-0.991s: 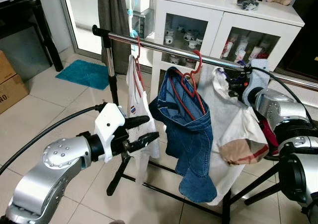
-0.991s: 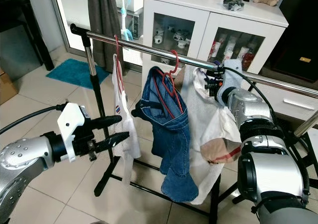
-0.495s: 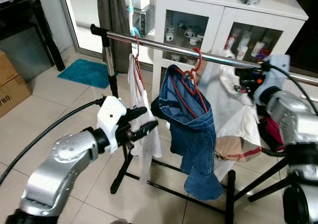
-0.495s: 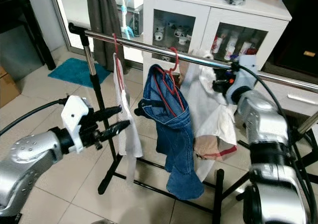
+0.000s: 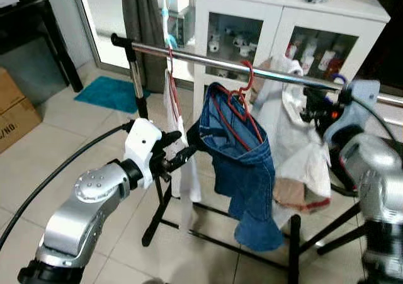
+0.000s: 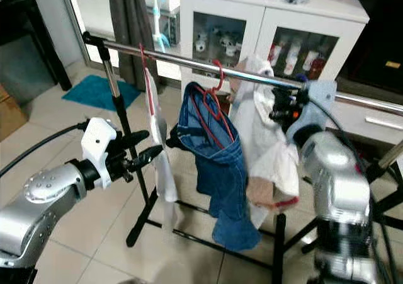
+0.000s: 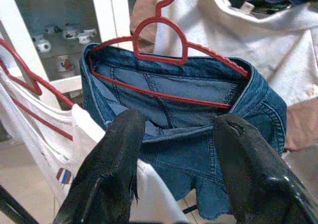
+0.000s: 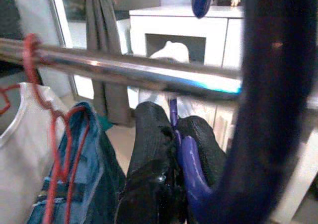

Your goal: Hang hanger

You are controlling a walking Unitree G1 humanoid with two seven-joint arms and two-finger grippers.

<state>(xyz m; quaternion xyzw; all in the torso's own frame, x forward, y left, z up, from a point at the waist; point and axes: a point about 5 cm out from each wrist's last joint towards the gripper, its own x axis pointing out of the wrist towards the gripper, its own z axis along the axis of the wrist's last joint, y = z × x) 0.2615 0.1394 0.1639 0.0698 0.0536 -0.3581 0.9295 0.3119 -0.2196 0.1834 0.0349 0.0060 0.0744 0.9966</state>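
A chrome rail [image 5: 208,58] crosses a black rack. Two red hangers hang on it: one with a white tank top [image 5: 173,101], one with blue jeans [image 5: 249,170]. My right gripper [image 5: 313,105] is shut on a blue hanger [image 8: 191,169] that carries a white shirt [image 5: 296,126] with a beige and red hem. Its hook [image 5: 339,79] is at rail height, just right of the jeans; I cannot tell whether it rests on the rail [image 8: 99,67]. My left gripper [image 5: 176,148] stands open beside the tank top, with nothing between its fingers [image 7: 119,154].
A white cabinet [image 5: 277,19] with glass doors stands right behind the rack. A dark curtain [image 5: 141,13] hangs at the rail's left end. A teal mat [image 5: 107,92] and a cardboard box [image 5: 12,107] lie on the tiled floor to the left. The rack's black legs [image 5: 208,233] spread below.
My right gripper has lifted the blue hanger and white shirt up to the rail. My left gripper has moved in closer to the tank top, still open.
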